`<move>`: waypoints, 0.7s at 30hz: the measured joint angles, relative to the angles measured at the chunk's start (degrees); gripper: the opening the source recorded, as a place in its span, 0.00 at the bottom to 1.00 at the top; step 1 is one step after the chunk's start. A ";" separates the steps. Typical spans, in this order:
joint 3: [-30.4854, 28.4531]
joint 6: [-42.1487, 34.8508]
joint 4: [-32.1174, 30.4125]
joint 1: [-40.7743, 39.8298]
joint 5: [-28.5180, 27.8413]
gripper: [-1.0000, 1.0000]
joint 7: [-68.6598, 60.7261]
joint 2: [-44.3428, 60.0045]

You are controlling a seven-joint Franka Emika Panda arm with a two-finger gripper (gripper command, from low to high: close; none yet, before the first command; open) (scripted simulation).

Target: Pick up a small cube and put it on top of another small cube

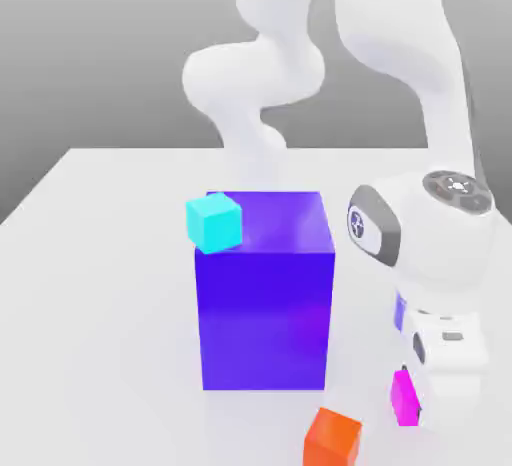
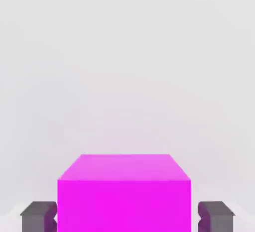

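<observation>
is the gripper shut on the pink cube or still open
Shut on the pink cube: the gripper has a finger pressed against each side.

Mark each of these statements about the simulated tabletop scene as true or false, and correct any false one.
1. The jaws of the gripper stand on either side of the magenta cube. True.
2. The cyan cube lies on the table beside the orange cube. False: it sits at the top of the big blue-purple block, at its corner on the exterior view's left.
3. The orange cube is on the table near the magenta cube. True.
4. The magenta cube is stacked on the orange cube. False: they sit side by side.
</observation>
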 joint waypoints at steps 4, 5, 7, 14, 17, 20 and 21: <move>-0.17 -0.99 -0.25 0.14 -0.27 0.00 0.15 -1.23; -0.37 -2.38 -0.59 0.30 -0.49 0.00 0.30 -2.99; -0.63 -5.53 -1.40 0.47 -0.88 0.00 0.61 -6.92; 2.89 -9.55 -7.79 3.21 5.84 0.00 8.68 -16.75; 4.27 -10.25 -10.99 5.84 7.83 0.00 14.45 -20.70; 5.01 -10.87 -14.23 8.47 8.26 0.00 21.40 -24.75; 5.42 -11.04 -15.33 8.71 8.03 0.00 23.98 -26.10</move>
